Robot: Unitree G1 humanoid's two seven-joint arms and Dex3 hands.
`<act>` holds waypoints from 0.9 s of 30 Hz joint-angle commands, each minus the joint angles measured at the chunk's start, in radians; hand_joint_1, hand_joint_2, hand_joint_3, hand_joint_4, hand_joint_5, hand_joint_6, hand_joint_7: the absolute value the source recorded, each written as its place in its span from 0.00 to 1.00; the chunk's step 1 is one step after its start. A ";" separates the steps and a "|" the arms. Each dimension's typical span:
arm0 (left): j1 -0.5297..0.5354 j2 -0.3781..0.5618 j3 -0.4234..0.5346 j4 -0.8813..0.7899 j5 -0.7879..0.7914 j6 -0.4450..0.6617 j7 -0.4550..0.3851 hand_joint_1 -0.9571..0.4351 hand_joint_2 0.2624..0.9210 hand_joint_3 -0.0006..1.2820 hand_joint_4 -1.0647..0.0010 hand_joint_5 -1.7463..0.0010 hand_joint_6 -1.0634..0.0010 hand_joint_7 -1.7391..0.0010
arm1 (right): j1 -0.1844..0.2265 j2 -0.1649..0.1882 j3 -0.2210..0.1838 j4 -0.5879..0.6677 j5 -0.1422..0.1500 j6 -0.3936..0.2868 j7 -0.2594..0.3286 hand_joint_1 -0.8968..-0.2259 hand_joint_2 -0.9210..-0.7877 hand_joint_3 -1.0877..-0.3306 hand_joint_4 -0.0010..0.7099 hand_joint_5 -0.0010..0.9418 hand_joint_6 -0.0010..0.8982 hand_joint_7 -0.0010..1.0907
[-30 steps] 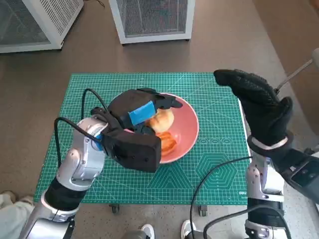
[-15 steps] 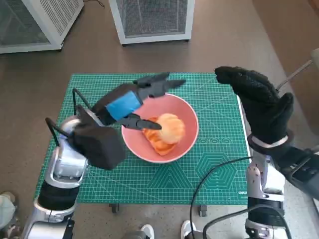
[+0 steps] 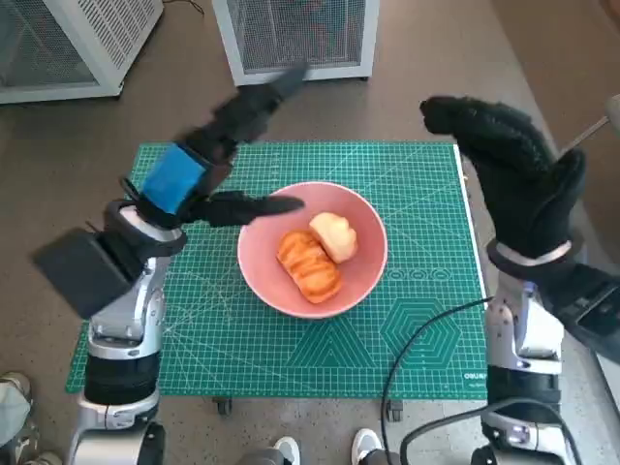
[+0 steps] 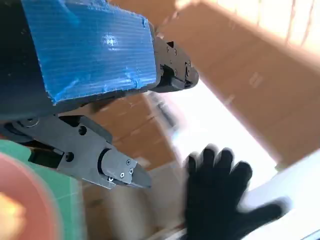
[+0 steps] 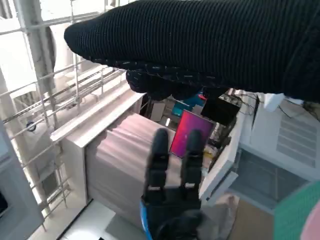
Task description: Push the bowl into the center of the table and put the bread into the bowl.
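Golden bread pieces (image 3: pixel 315 254) sitting in round pink bowl (image 3: pixel 363 281), blue-taped left hand (image 3: pixel 208 160) hovering open above-left, gloved right hand (image 3: pixel 509 189) idling open; task looking finished.

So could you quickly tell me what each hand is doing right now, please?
Left hand: open, fingers spread, holding nothing, raised beside the bowl.
Right hand: raised by the table's edge, holding nothing; open.

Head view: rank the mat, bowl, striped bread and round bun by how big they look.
1. Mat.
2. Bowl.
3. Striped bread.
4. Round bun, a little smaller than the striped bread; both lie in the bowl, so nearness hardly matters.
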State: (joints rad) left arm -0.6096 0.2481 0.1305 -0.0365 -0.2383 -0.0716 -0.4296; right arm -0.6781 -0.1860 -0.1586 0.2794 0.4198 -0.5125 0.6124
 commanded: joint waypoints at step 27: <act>0.043 -0.024 0.067 -0.020 -0.057 -0.122 0.096 0.19 1.00 0.23 0.76 0.98 0.68 0.96 | -0.116 -0.006 -0.009 0.161 -0.041 -0.088 0.011 0.44 0.00 0.53 0.32 0.00 0.35 0.03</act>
State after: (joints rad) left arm -0.5671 0.2313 0.1925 -0.0591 -0.2847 -0.1721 -0.3416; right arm -0.7877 -0.1919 -0.1677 0.4189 0.3890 -0.5990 0.6266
